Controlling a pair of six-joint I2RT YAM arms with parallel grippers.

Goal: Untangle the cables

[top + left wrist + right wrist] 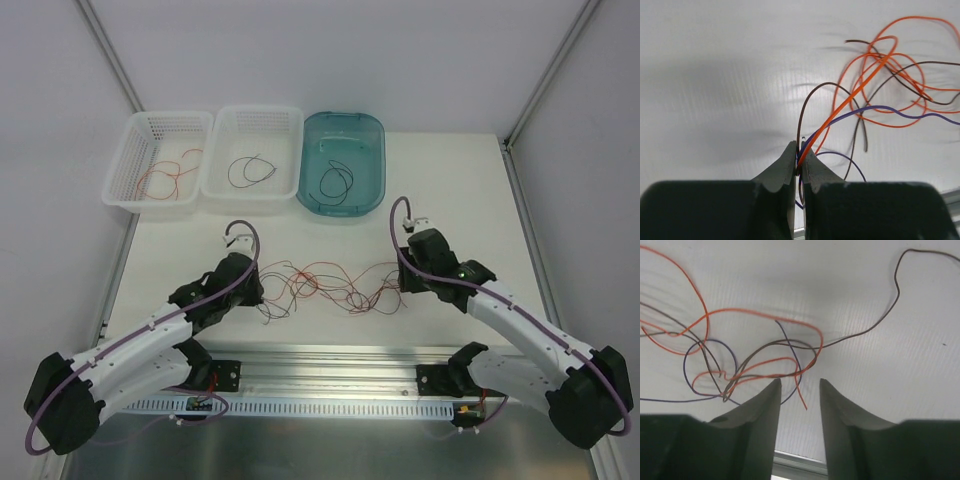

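The cables lie as a loose tangle of thin orange, dark and purple wires on the white table between the two arms. My left gripper is at the tangle's left end. In the left wrist view it is shut on a small bundle of cables: an orange, a dark and a purple strand run out from between the jaws. My right gripper is at the tangle's right end. Its jaws stand open, and a loose orange wire end lies on the table in the gap, untouched.
Three bins stand in a row at the back: a white basket holding a red wire, a second white basket with a dark wire, and a teal tub with a dark wire. A metal rail runs along the near edge.
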